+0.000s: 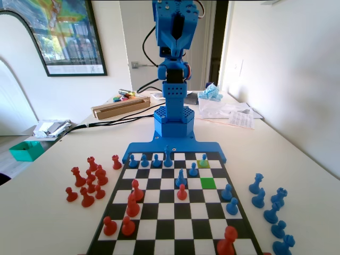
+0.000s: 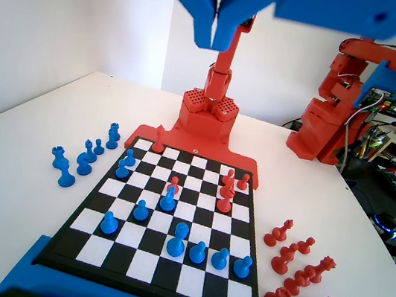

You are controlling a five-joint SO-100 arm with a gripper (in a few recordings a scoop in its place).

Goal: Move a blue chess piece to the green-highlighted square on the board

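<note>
Blue chess piece (image 1: 204,160) sits on the yellow-olive square (image 1: 203,164), straight behind the green-highlighted square (image 1: 208,183).
Fingers (image 2: 213,34) clenched, empty, raised high; pawn looks light, rigid, slick — pinch under the head.

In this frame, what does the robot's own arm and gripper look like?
The arm is bright blue printed plastic: blocky segments on a hexagonal perforated base, with black cables trailing behind. The gripper is two flat blue jaws tapering downward.
</note>
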